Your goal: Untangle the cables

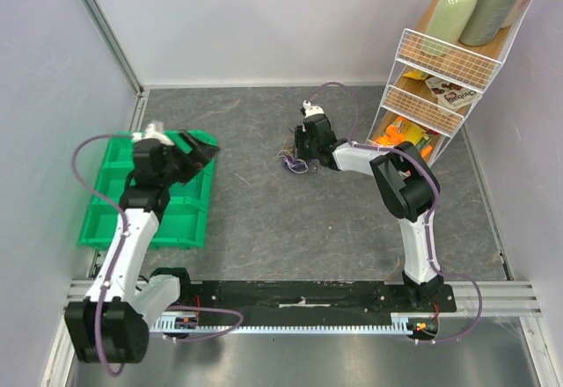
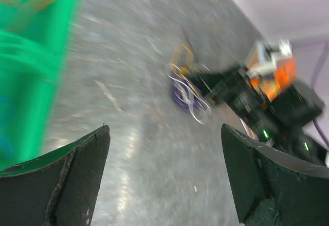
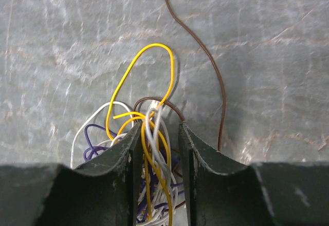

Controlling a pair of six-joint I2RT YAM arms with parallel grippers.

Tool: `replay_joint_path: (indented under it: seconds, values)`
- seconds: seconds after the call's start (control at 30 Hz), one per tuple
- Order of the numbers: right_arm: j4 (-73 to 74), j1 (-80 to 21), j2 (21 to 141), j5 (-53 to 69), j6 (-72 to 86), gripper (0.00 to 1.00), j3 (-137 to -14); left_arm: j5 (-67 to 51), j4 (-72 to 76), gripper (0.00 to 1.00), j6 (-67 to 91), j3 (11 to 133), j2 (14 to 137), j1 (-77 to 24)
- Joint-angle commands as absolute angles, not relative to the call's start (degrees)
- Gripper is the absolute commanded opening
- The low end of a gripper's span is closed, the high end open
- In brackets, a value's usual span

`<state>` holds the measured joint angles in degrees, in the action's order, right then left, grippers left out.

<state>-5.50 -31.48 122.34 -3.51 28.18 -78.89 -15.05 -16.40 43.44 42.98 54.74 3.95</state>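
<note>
The cables (image 1: pixel 293 164) are a small tangle of thin purple, yellow, white and brown wires on the grey table, mid-table. My right gripper (image 1: pixel 299 153) points down onto them. In the right wrist view its jaws (image 3: pixel 159 128) stand a narrow gap apart, straddling yellow and white strands (image 3: pixel 153 133) that hang loose between them. A brown wire (image 3: pixel 213 72) trails away to the right. My left gripper (image 1: pixel 201 149) is wide open and empty at the right edge of the green bin. In the left wrist view it (image 2: pixel 164 149) looks across at the cables (image 2: pixel 187 95) and the right gripper (image 2: pixel 205 79).
A green plastic bin (image 1: pixel 114 202) sits at the left, also in the left wrist view (image 2: pixel 25 67). A white wire rack (image 1: pixel 440 79) with bottles and snack packets stands at the back right. White walls close in the table on three sides.
</note>
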Motion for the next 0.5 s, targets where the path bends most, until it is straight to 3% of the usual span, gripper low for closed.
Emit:
replay_joint_path:
  seconds: [0.0,0.2,0.3,0.47]
  values:
    - [-11.84,-32.87,116.03,2.28,26.72,0.41,-72.61,-20.21,-8.01,0.91,40.6,44.47,60.1,-9.64]
    - [-18.8,-33.49,110.49,5.45,27.42,0.45,-66.19,-21.89,4.29,0.65,41.93,46.31,75.91,-21.87]
    - [-18.28,-33.49,109.07,4.13,26.37,0.54,-65.74,-20.74,11.31,0.6,42.8,45.88,81.54,-24.08]
    - [-17.05,-33.22,109.07,3.96,25.93,0.56,-66.44,-23.99,16.61,0.54,46.58,47.45,90.07,-25.22]
